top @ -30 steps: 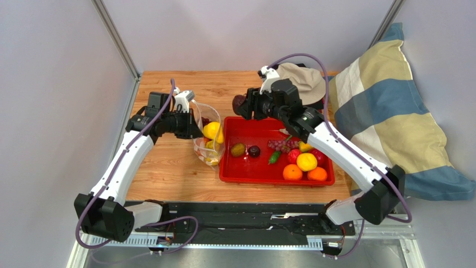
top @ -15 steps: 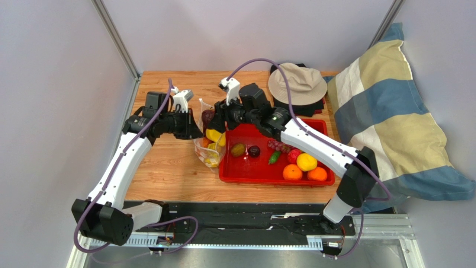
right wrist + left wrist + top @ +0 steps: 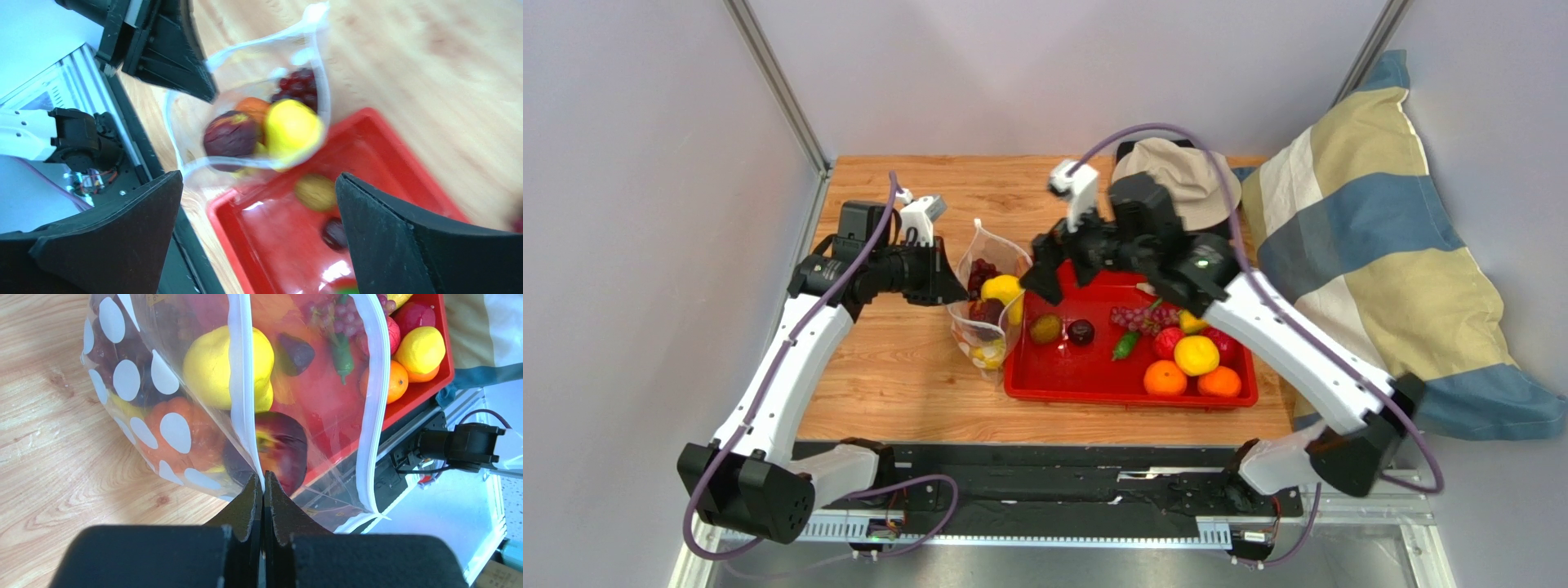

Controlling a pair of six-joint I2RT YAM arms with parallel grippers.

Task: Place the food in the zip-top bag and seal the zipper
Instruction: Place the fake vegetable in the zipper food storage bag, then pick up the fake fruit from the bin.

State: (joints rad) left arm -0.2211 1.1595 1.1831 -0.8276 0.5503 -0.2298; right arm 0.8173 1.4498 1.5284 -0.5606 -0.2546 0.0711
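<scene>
The zip-top bag (image 3: 987, 309), clear with white dots (image 3: 126, 380), stands open left of the red tray. My left gripper (image 3: 263, 479) is shut on its white zipper (image 3: 242, 386) edge, holding the mouth up. Inside lie a yellow fruit (image 3: 293, 128), a dark red fruit (image 3: 230, 135), dark grapes (image 3: 298, 82) and an orange one (image 3: 184, 425). My right gripper (image 3: 1048, 276) hangs open and empty over the tray's left end, just right of the bag; its fingers (image 3: 123, 233) frame the tray. More food (image 3: 1195, 355) lies in the tray.
The red tray (image 3: 1063, 390) holds oranges (image 3: 1163, 377), purple grapes (image 3: 1136, 316), a brownish-green fruit (image 3: 1047, 328) and a dark plum (image 3: 1081, 331). A beige hat (image 3: 1185, 178) sits at the back. A striped pillow (image 3: 1382, 245) lies to the right.
My right gripper brought a dark red fruit from the back over the bag and opened; the fruit now lies in the bag. The gripper has drawn back right. The left arm stayed put.
</scene>
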